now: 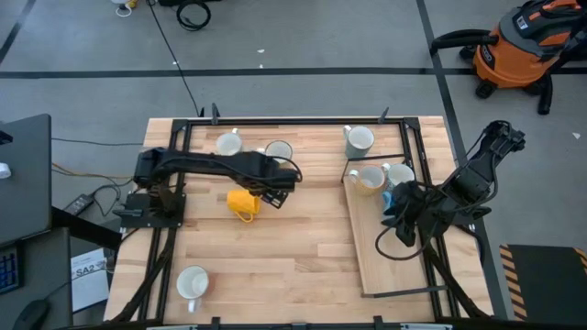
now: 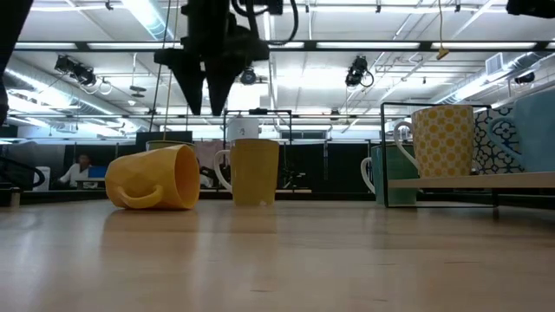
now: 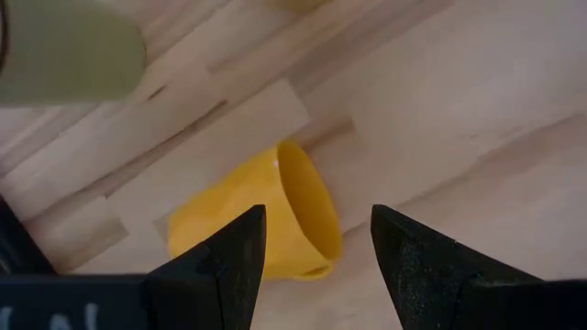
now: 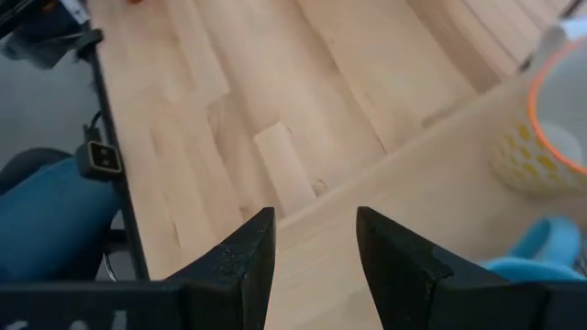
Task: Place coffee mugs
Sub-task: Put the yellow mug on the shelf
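Note:
A yellow mug (image 1: 243, 202) lies on its side on the table; its mouth (image 3: 307, 215) faces my left gripper's camera. My left gripper (image 3: 318, 229) hangs open above it, pointing down, clear of the mug (image 2: 156, 178). Two pale mugs (image 1: 227, 144) (image 1: 278, 151) stand behind it, another (image 1: 359, 139) at the back right and a white one (image 1: 193, 284) near the front. On the raised board (image 1: 385, 247) stand a dotted mug (image 4: 541, 137), another pale mug (image 1: 399, 172) and a blue mug (image 4: 541, 257). My right gripper (image 4: 314, 229) hovers open over the board.
The board's near half (image 4: 321, 238) is bare wood. A black metal frame (image 1: 275, 119) rims the table. Bare tabletop (image 1: 293, 257) lies between the yellow mug and the board. A monitor (image 1: 23, 174) stands off the left edge, a vacuum cleaner (image 1: 523, 46) on the floor far right.

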Tool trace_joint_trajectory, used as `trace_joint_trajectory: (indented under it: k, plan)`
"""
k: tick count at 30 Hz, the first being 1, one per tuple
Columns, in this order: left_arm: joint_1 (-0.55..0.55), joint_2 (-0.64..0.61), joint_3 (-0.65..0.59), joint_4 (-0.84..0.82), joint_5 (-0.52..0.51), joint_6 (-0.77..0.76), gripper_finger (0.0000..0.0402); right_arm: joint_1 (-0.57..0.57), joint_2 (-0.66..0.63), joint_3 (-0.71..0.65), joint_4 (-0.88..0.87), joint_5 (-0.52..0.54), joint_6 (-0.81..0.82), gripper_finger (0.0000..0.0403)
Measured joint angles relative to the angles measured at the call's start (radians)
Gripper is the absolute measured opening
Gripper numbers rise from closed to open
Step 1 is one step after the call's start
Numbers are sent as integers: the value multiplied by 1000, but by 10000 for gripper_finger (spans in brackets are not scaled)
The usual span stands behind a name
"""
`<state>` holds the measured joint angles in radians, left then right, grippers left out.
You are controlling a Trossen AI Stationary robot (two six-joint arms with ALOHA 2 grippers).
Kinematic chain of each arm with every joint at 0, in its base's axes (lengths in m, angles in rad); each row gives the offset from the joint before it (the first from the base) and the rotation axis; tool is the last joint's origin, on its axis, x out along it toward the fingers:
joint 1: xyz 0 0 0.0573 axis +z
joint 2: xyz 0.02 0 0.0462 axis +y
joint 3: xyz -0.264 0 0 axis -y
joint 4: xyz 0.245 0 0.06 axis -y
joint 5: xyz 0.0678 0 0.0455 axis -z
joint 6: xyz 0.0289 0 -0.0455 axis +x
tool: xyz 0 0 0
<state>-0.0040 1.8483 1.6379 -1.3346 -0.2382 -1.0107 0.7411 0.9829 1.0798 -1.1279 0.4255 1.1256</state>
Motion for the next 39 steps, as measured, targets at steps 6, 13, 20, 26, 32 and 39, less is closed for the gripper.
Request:
trace_joint_trajectory:
  k: [6,13,20,26,32,39]
  plan:
    - [0,63,0,-21,0,-8,206,0,0,0,57,0,-95,160]
    - [0,117,0,-62,-1,-24,206,0,0,0,75,0,-150,160]
    - [0,153,-4,-99,-1,-27,206,0,0,0,107,0,-185,160]
    - [1,152,-12,-155,-4,-53,206,0,2,0,109,0,-187,161]
    - [0,152,-13,-166,-3,-59,206,0,21,0,110,0,-187,161]
    - [-13,152,-13,-169,11,-72,206,0,54,0,110,0,-187,161]
